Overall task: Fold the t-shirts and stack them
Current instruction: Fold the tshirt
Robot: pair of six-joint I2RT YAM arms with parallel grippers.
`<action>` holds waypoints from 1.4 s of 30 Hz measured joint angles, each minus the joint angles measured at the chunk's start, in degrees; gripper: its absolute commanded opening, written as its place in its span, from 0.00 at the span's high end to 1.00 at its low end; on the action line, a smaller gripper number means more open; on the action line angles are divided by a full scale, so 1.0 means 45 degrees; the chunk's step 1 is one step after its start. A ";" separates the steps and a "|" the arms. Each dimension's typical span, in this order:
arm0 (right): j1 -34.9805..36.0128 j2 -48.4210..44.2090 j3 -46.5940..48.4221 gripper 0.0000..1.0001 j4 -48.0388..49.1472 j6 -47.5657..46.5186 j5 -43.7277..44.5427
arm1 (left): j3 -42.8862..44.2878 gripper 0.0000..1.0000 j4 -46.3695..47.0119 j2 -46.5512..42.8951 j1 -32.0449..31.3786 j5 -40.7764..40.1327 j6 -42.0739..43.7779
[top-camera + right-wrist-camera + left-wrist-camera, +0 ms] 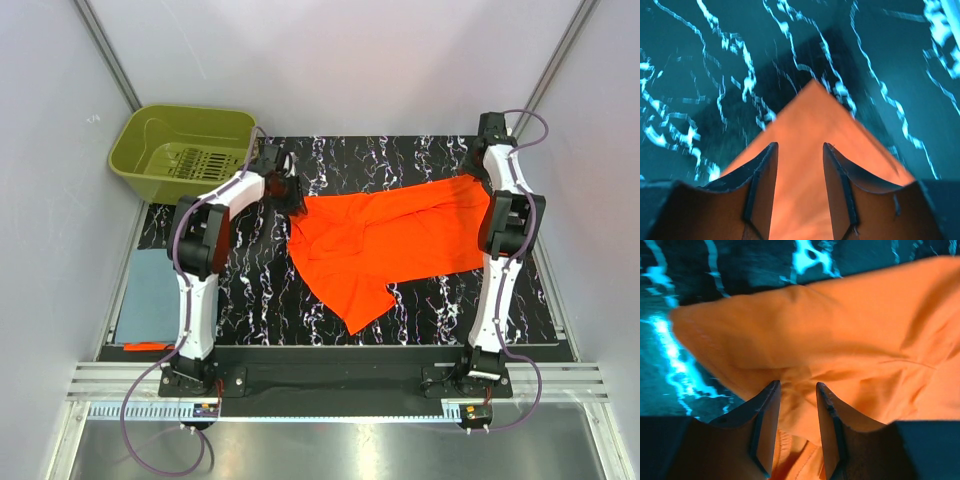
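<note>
one blue-grey t-shirt (150, 290) is lying folded at the left edge of the desk (400, 160); left end effector (797, 385) and right end effector (799, 145) are open at the orange t-shirt (390, 240), sprawling unfolded mid-desk (folding, stacking remaining).

White-black arms (197, 310), purple cables (123, 415)
</note>
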 measured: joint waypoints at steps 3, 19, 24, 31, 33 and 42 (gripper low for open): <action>0.0000 0.1127 0.1277 0.52 -0.0015 -0.0393 0.0005 | 0.0092 0.61 0.0039 0.0248 0.0398 0.0010 -0.0209; -0.0529 0.3594 0.4954 0.28 -0.0724 -0.0991 0.0223 | 0.2526 0.43 0.0374 0.2011 0.1258 0.0981 -0.0612; -0.0879 0.3585 0.5105 0.14 -0.1307 -0.0631 -0.0189 | 0.1545 0.31 0.0204 0.1044 0.1093 0.0423 -0.0049; -0.1137 0.2278 0.4269 0.10 -0.2637 -0.0529 -0.0495 | -0.0087 0.23 -0.0306 -0.1360 0.0816 -0.0117 0.0189; -0.1219 0.1452 0.3628 0.16 -0.2837 -0.0457 -0.0811 | -0.0384 0.32 -0.0311 -0.2123 0.0685 -0.0199 0.0214; -0.2055 -0.0267 0.1846 0.27 -0.2900 0.0131 -0.3157 | -0.1792 0.48 0.0049 -0.3274 0.0083 -0.0316 0.0291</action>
